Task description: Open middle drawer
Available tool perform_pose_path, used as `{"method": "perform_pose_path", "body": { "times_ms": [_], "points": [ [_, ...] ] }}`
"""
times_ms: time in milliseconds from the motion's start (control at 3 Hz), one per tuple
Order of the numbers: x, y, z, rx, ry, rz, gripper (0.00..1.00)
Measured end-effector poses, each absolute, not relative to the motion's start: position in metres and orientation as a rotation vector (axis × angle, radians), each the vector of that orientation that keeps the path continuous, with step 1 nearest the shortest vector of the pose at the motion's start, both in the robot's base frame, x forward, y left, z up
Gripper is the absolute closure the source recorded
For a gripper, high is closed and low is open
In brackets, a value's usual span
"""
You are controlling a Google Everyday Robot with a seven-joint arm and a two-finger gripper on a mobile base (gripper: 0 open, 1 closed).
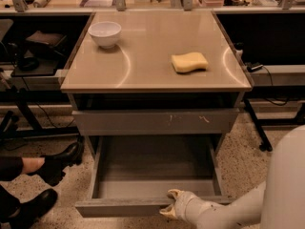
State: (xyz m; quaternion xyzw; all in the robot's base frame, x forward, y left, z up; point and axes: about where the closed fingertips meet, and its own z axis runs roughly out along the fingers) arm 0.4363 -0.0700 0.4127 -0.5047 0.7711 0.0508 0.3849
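The middle drawer is pulled well out toward me, its wide shallow grey tray showing bare. Above it sits the taller grey front with pale scratch marks, closed. The lowest front is hidden under the open drawer. My gripper is at the drawer's front edge, right of its middle, with pale fingers over the top lip of the front. The white arm reaches in from the lower right.
A white bowl and a yellow sponge rest on the beige cabinet top. A person's black shoes are on the floor at the left, close to the drawer. Dark shelving and cables flank both sides.
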Motion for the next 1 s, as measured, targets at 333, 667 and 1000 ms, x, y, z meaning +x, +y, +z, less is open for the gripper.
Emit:
{"method": "perform_pose_path", "body": {
  "times_ms": [333,667,1000],
  "points": [
    [0.4363,-0.0700,0.4127,-1.286,1.964,0.129,1.00],
    [0.4363,-0.0700,0.4127,-1.286,1.964,0.129,0.81],
    [0.4363,-0.0700,0.4127,-1.286,1.964,0.130,0.58]
  ]
}}
